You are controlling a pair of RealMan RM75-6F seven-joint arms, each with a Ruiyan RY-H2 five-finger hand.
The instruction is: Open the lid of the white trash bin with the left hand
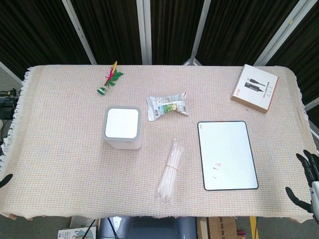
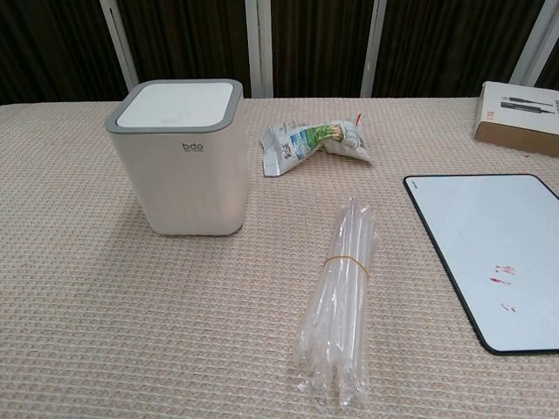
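Dark curtained panels stand behind a worktop (image 1: pixel 60 149) covered in pale woven cloth. Of my left hand (image 1: pixel 5 180) only a dark tip shows at the worktop's left edge in the head view, so I cannot tell how its fingers are set or whether they hold anything; my right hand (image 1: pixel 305 181) hangs off the near right corner, dark fingers (image 1: pixel 302 163) spread apart and empty. Inward from the left hand, well apart from it, the white trash bin (image 2: pixel 182 161) stands upright left of centre, its lid (image 2: pixel 177 104) closed flat within a grey rim. I judge it a light, stiff, smooth plastic box, likely to slide or tip on the cloth if pushed sideways. The lid looks like a press or flip panel, so a downward touch on its flat white face seems the place to act. Beside the bin lie a snack packet (image 2: pixel 313 144) and a bundle of clear straws (image 2: pixel 336 301).
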